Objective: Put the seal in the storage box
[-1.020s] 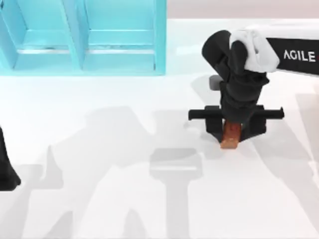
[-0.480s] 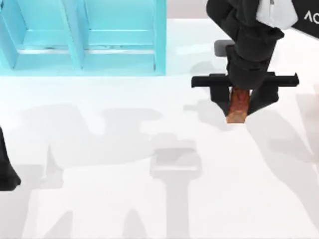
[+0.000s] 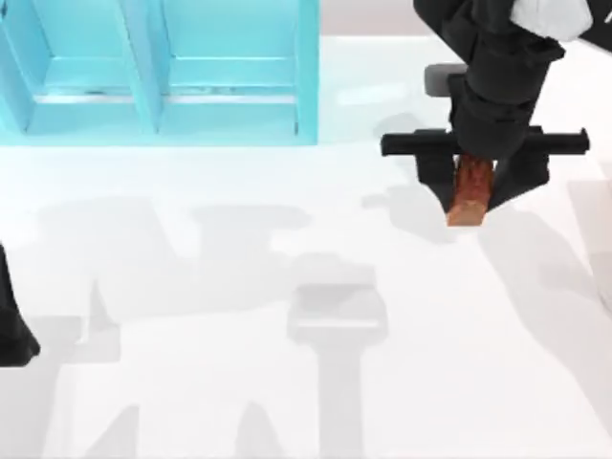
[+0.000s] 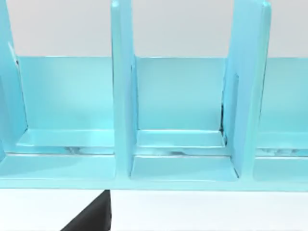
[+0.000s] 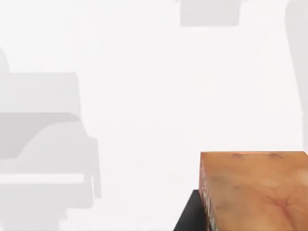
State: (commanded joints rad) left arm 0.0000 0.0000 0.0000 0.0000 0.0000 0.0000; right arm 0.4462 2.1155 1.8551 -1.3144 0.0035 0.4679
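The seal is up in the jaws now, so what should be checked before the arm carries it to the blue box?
1. Seal gripped by right gripper: ok, held between the jaws.
2. Seal off the table: ok, hanging above it.
3. Storage box compartments free: ok, nothing visible inside.
4. Path leftward to the box: ok, nothing in between.
5. Left arm out of the way: ok, parked at the table's left edge.

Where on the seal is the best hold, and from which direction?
Across its two narrow side faces near the top, coming straight down from above. The seal is a slim upright block, much narrower than the finger span, so its long axis hangs down below the hold. The right end effector already holds it this way, right of the storage box. The left arm sits parked at the table's left edge.
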